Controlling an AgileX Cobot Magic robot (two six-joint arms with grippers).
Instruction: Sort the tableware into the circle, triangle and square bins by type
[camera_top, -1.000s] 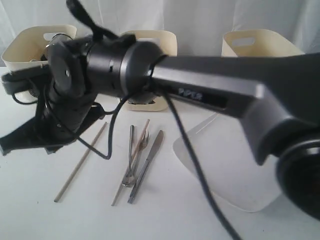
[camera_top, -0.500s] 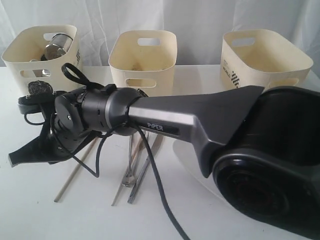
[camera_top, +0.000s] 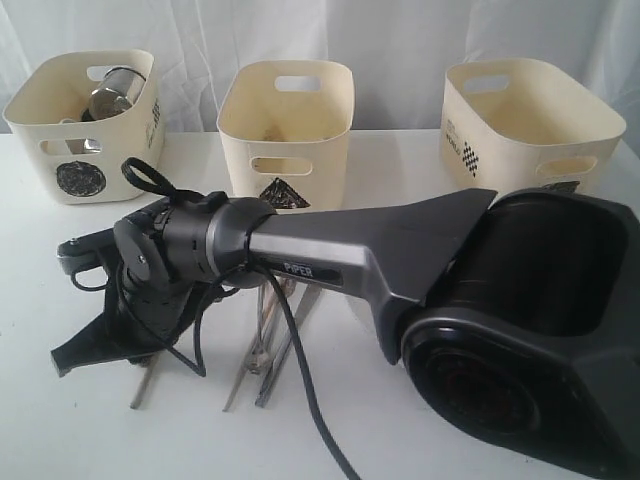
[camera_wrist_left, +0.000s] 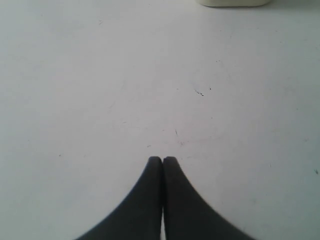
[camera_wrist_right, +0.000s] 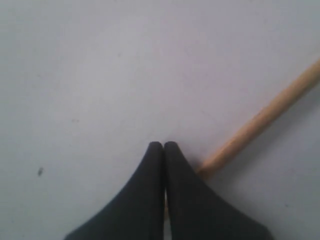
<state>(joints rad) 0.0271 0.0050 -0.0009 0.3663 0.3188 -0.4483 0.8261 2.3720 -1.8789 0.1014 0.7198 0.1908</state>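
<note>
My right gripper (camera_top: 62, 362) reaches across to the front left and hangs low over the table, jaws shut with nothing between them. In the right wrist view the gripper (camera_wrist_right: 163, 145) has a chopstick (camera_wrist_right: 260, 119) lying beside one finger, its end tucked under that finger. That chopstick (camera_top: 140, 386) pokes out below the wrist. The fork (camera_top: 262, 352), the knife (camera_top: 276, 372) and a second chopstick (camera_top: 238, 385) lie under the arm. The circle bin (camera_top: 85, 150) holds a steel mug (camera_top: 112, 88). The triangle bin (camera_top: 285, 130) and square bin (camera_top: 530, 125) stand behind. My left gripper (camera_wrist_left: 162, 159) is shut over bare table.
The right arm (camera_top: 400, 250) and its large base joint (camera_top: 530, 340) block most of the table's middle and right, and the plate is hidden behind them. A cable (camera_top: 300, 370) droops from the wrist over the cutlery. A bin's lower edge (camera_wrist_left: 232, 2) shows in the left wrist view.
My right arm has swung down and back from the camera. Its shut gripper has dropped to the table beside the left chopstick. The bins have come into full view.
</note>
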